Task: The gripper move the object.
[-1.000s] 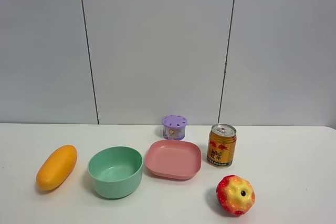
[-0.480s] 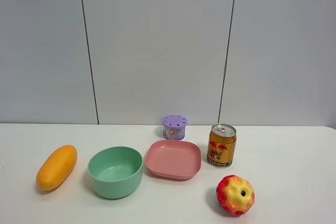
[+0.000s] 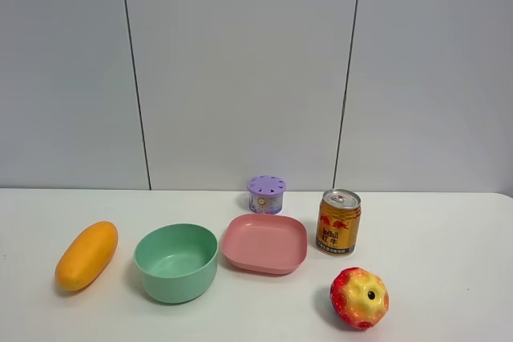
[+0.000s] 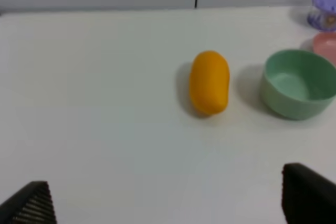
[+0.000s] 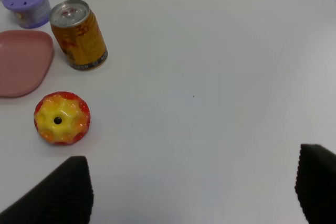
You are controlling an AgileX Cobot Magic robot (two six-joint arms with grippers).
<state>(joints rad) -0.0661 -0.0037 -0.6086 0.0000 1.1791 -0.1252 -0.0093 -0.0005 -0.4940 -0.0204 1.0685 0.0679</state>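
The orange-yellow mango (image 3: 86,255) lies on the white table at the far left, just left of the green bowl (image 3: 178,284). Neither arm shows in the exterior high view. In the left wrist view the mango (image 4: 209,81) lies ahead of my left gripper (image 4: 168,203), well apart from it; the jaws stand wide apart and empty, with one black fingertip (image 4: 29,205) showing at each lower corner. My right gripper (image 5: 189,187) is also open and empty, over bare table, away from the mango.
A pink plate (image 3: 264,243), a purple container (image 3: 266,195) and a gold drink can (image 3: 338,222) stand mid-table. A red-yellow bumpy apple (image 3: 359,297) sits front right; it also shows in the right wrist view (image 5: 62,118), near the can (image 5: 79,35).
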